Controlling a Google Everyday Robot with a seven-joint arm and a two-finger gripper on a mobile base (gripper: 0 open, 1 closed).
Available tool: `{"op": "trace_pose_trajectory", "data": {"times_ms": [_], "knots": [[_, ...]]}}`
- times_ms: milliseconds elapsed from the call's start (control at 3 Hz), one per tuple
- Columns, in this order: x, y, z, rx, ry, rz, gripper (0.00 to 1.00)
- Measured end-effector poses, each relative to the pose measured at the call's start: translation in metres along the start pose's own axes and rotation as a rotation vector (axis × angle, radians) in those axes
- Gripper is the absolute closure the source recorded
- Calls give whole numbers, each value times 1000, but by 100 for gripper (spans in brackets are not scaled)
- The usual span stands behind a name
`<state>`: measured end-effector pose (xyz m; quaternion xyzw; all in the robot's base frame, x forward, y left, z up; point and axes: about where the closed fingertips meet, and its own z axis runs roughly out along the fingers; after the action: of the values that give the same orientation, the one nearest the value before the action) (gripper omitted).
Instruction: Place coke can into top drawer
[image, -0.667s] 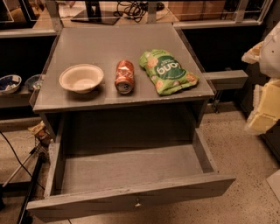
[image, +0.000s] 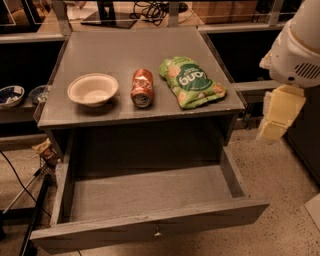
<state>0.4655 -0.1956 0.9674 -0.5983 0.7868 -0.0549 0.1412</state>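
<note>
— The gripper (image: 279, 117) has edged in toward the right edge of the desk (image: 125, 47); open or closed, I can't tell.
— The coke can (image: 142, 87) lies sideways between bowl (image: 93, 89) and snack bag (image: 192, 82): light, slick, dentable. Grasp across its middle, probably.

We read nothing surely: white letters on the bag (image: 193, 82), right of the can (image: 142, 87), are unclear; the gripper (image: 276, 120) hangs farther right.

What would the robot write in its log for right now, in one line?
coke can: lying on cabinet top between bowl and snack bag | top drawer: open | gripper: right of cabinet, apart from can
</note>
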Motion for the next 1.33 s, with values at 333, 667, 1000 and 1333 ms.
{"op": "trace_pose_trajectory", "data": {"times_ms": [333,667,1000,1333], "knots": [[0,0,0,0,0,0,0],[-17,-3,10,1,-46,16,0],[-43,-10,22,-7,-101,17,0],[-63,-16,29,-21,-142,11,0]]}}
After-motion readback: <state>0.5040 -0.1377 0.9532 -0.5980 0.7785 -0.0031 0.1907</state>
